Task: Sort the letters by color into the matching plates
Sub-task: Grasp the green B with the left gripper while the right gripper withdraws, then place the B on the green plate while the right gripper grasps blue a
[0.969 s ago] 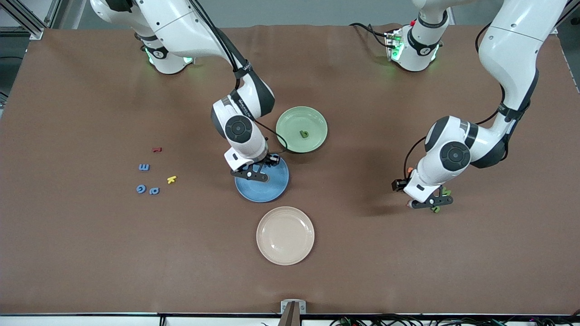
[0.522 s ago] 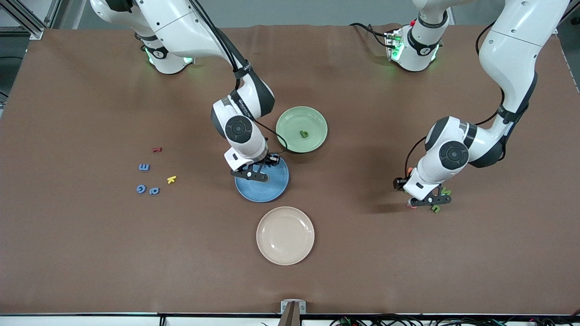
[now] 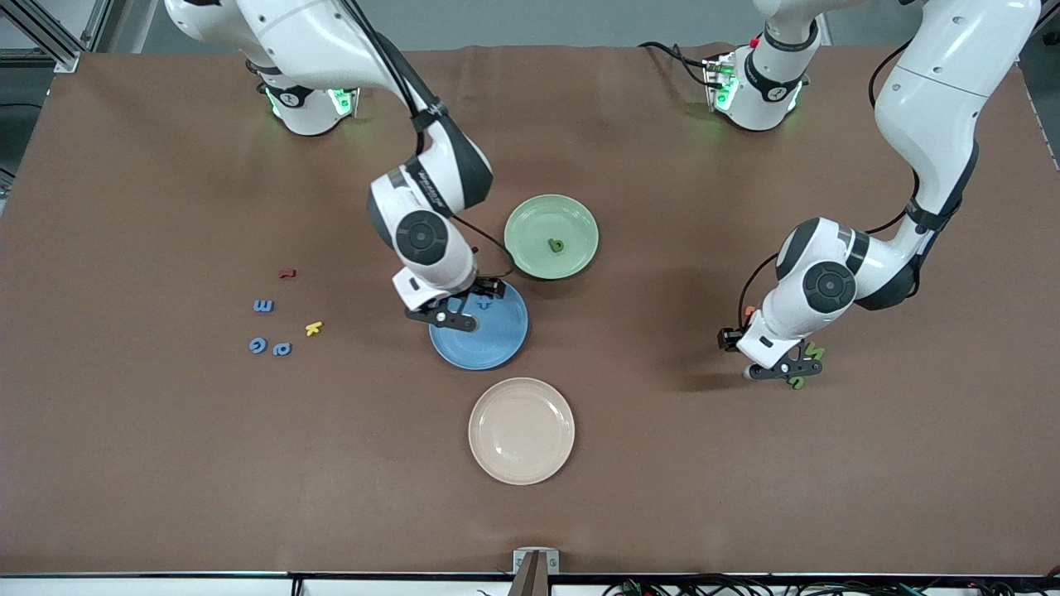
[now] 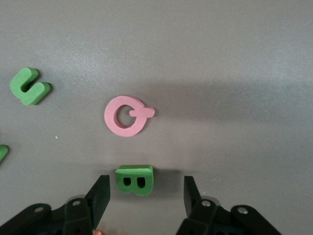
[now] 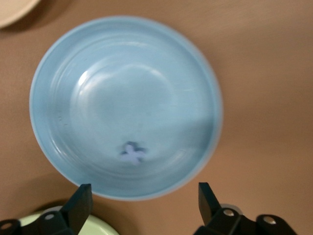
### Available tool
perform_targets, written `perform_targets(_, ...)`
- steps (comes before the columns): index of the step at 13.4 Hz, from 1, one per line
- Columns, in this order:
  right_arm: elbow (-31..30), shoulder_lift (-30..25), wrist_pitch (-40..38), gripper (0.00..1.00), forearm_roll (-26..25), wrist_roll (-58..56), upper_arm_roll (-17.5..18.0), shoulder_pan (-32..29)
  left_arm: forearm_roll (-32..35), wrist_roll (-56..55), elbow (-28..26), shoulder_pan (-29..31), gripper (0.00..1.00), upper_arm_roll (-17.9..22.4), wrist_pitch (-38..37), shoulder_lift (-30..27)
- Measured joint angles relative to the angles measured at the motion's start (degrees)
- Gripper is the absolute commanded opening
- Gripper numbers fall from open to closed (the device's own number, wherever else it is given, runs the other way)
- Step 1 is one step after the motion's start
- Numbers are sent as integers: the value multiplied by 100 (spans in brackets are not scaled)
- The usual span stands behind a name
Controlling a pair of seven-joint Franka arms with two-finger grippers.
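My right gripper [image 3: 458, 313] hangs spread and empty over the blue plate [image 3: 497, 343], where a blue plus [image 5: 132, 152] already lies. My left gripper [image 4: 145, 191], fingers wide with nothing in them, sits low over the green B [image 4: 134, 179], which lies centred between them, long axis across the gap (a straight drop should do). Front-on, my wrist hides the B.

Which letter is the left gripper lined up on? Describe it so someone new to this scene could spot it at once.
Look toward the left arm's end of the table, where the left gripper hangs low with its fingers open. Between those fingers lies a green letter B, flat on the table. A pink letter Q lies beside it and a green hooked letter lies apart; only the B has two small holes.
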Motion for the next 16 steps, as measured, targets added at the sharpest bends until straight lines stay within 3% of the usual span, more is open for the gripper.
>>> perform_targets(4,-37,-684,-874,100,-264,-587,-154,-661,77,0,1,48,67,3,10,22)
perform_targets(8,-266,-841,-983,100,-421,-1499,-194,-1345,149,0,2,96,66,3,14,36)
perform_targets(12,-460,-844,-833,100,-427,-2710,-209,-2205,156,0,2,96,62,1,17,65)
perform_targets(16,-964,-818,26,100,-427,-3400,-207,-2626,157,0,2,107,45,4,17,77)
